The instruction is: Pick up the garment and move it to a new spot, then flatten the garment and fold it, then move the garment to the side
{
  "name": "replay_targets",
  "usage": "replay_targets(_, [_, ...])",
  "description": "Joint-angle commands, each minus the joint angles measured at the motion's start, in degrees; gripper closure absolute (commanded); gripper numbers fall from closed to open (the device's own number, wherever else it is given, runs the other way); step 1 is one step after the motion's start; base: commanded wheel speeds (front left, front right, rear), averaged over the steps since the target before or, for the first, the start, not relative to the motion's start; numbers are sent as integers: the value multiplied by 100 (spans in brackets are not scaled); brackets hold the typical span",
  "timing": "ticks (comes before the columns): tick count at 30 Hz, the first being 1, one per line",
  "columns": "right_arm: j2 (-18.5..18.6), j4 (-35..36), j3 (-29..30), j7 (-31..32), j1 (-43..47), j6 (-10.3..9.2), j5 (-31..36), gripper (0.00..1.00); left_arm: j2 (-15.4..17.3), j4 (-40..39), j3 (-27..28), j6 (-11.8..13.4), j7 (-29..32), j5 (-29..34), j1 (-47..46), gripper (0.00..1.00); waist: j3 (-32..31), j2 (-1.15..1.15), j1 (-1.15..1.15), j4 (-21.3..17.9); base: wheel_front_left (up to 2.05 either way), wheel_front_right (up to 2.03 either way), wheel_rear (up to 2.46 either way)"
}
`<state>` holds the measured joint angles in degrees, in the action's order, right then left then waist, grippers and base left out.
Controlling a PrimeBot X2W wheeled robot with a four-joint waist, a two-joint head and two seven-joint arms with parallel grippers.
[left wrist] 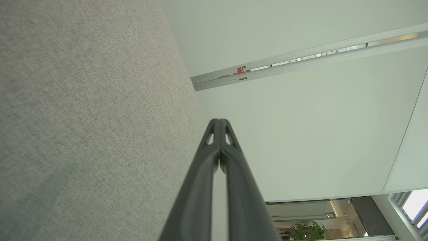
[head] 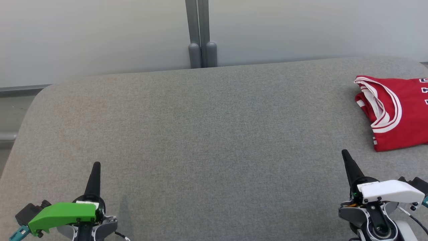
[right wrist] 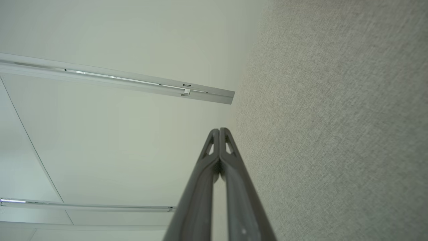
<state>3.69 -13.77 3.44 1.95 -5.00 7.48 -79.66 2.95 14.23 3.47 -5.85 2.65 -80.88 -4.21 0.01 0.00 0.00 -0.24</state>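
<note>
Red garment lies folded at grey table right side, left gripper and right gripper pinched together, empty; task seems finished, no further grasp needed

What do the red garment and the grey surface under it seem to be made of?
Red garment: probably a smooth synthetic jersey knit, judging by its even colour and white striped trim. Grey surface: matte woven fabric, perhaps upholstery; a fine weave shows.
</note>
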Motion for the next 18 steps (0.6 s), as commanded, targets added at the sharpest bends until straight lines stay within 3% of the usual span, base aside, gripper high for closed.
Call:
replay_targets(1, [20, 8, 33, 38, -89, 2, -132, 100, 37, -39, 42, -37, 37, -115, -138, 100, 1, 0, 0, 1, 0, 0, 0])
replay_targets(18, [8, -10, 137, 243, -122, 2, -840, 100, 34, -33, 187, -127, 235, -735, -189, 100, 9, 0, 0, 13, 0, 0, 0])
